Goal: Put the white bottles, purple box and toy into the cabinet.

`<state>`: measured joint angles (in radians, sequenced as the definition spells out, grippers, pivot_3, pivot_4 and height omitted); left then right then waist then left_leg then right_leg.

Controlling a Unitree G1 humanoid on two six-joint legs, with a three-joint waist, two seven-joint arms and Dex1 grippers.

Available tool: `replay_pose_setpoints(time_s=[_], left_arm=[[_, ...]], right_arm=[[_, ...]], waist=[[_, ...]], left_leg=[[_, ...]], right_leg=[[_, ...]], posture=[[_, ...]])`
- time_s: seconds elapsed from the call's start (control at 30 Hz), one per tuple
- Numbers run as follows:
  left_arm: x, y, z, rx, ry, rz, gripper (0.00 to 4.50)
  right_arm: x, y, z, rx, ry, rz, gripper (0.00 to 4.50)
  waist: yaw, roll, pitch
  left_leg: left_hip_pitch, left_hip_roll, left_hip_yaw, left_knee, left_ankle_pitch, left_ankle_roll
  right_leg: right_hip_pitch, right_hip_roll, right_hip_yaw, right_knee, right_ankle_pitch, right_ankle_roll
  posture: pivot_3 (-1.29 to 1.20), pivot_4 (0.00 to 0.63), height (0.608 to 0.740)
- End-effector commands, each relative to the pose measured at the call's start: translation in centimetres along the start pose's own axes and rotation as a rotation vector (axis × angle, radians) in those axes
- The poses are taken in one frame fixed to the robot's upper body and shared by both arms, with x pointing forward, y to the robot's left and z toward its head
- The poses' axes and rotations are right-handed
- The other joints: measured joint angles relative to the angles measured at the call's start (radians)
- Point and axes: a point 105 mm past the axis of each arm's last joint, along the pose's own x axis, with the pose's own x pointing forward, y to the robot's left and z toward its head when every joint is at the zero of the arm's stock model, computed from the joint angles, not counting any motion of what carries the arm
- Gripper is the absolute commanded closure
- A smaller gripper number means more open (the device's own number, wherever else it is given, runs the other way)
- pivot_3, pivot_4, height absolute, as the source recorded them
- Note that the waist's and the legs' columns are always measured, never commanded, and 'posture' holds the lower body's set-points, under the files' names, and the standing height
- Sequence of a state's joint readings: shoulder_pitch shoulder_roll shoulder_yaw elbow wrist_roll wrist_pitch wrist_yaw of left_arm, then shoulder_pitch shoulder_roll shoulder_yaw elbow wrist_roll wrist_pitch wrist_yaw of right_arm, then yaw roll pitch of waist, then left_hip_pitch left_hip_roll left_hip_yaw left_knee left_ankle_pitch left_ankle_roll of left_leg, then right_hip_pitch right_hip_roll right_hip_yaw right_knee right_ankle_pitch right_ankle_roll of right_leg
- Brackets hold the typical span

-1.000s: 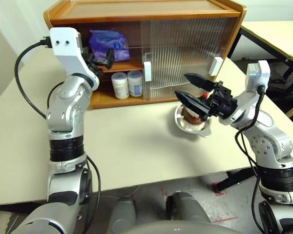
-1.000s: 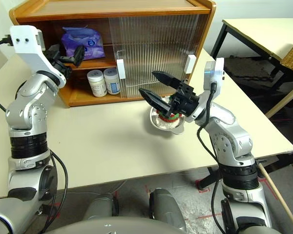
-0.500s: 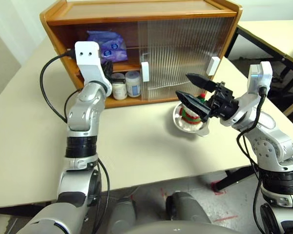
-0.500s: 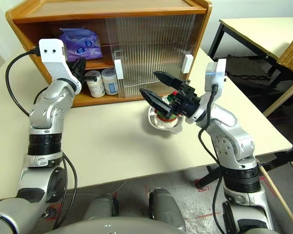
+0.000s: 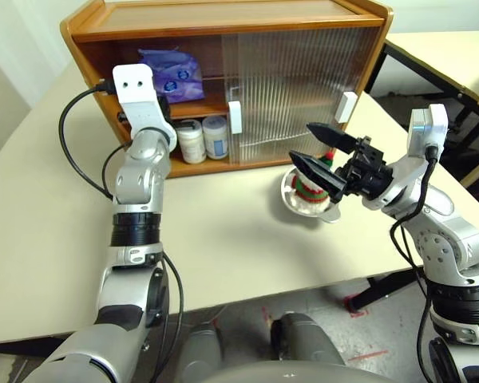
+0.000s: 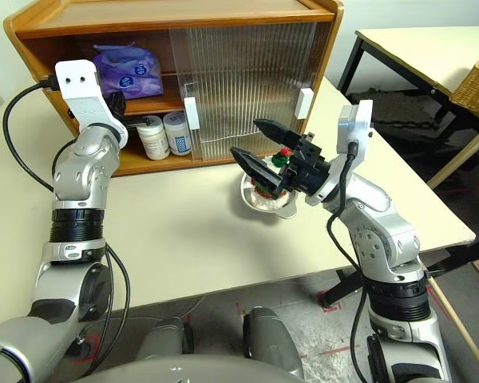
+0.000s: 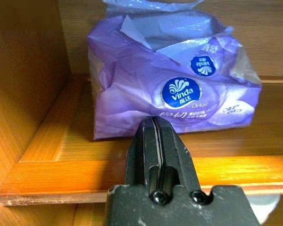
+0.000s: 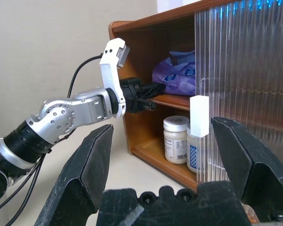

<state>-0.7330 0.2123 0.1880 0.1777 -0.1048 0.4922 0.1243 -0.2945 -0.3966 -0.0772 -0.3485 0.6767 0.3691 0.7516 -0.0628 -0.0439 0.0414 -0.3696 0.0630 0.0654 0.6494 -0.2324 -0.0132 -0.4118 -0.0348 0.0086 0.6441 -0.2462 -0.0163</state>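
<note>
On the pale table (image 5: pixel 223 231), the toy (image 5: pixel 311 185) sits in front of the cabinet (image 5: pixel 223 24), just under the gaping right gripper (image 5: pixel 318 150); left gripper (image 7: pixel 159 141) closed, empty.

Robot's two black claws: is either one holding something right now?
No. The left gripper is shut on nothing before the soft lavender-purple pack; the right gripper is open, empty.
</note>
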Motion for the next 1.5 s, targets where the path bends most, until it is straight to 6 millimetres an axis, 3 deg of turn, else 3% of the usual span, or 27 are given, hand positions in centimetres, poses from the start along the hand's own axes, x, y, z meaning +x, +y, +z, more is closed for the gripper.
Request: replay_pose_setpoints(time_s=[0.03,0.27,0.43,0.87,1.03,1.23,1.5], left_arm=[[0.3,0.5,0.0,0.008,-0.003,0.037,4.46],[0.5,0.0,0.0,0.013,-0.017,0.023,4.46],[-0.2,-2.3,0.8,-0.037,-0.054,-0.131,4.46],[-6.8,-7.3,4.0,-0.066,-0.163,-0.63,4.46],[-7.2,-9.1,3.3,-0.025,-0.188,-0.715,4.46],[-9.2,-14.5,1.0,-0.046,-0.148,-0.925,4.46],[-8.5,-15.8,-1.7,-0.056,-0.124,-0.859,4.46]], right_arm=[[-0.2,0.0,0.2,-0.012,-0.001,-0.007,0.0],[-0.2,0.0,0.2,-0.014,-0.003,-0.009,0.0],[-0.2,-0.1,0.2,-0.015,-0.004,-0.007,0.0],[0.0,-0.3,0.0,-0.01,0.005,0.017,0.0],[0.3,-0.2,0.0,-0.01,0.002,0.022,0.0],[0.1,-0.2,0.1,-0.01,0.007,0.02,0.0],[-0.1,-0.1,0.2,-0.009,0.016,0.008,0.0]], waist=[[-0.003,0.0,0.0],[-0.003,0.0,0.0],[-0.002,0.0,0.0],[-0.001,0.0,0.0],[-0.001,0.0,0.0],[0.0,0.0,0.0],[-0.005,0.0,0.0]], left_leg=[[0.0,0.0,0.0,0.0,0.0,0.0],[0.0,0.0,0.0,0.0,0.0,0.0],[0.0,0.0,0.0,0.0,0.0,0.0],[0.0,0.0,0.0,0.0,0.0,0.0],[0.0,0.0,0.0,0.0,0.0,0.0],[0.0,0.0,0.0,0.0,0.001,0.001],[0.0,0.0,0.0,-0.001,0.002,0.003]], right_leg=[[0.0,0.0,0.0,0.0,0.0,0.0],[0.0,0.0,0.0,0.0,0.0,0.0],[0.0,0.0,0.0,0.0,0.0,0.0],[0.0,0.0,0.001,0.0,0.0,0.0],[0.003,0.0,0.001,0.0,0.0,0.0],[0.003,0.0,0.001,-0.001,0.0,0.0],[0.003,0.001,0.002,-0.001,0.0,0.0]], posture=[[-0.08,0.0,0.74],[-0.08,0.0,0.74],[-0.08,0.0,0.74],[-0.04,0.0,0.74],[-0.05,0.0,0.74],[-0.06,0.0,0.74],[-0.08,0.0,0.74]])
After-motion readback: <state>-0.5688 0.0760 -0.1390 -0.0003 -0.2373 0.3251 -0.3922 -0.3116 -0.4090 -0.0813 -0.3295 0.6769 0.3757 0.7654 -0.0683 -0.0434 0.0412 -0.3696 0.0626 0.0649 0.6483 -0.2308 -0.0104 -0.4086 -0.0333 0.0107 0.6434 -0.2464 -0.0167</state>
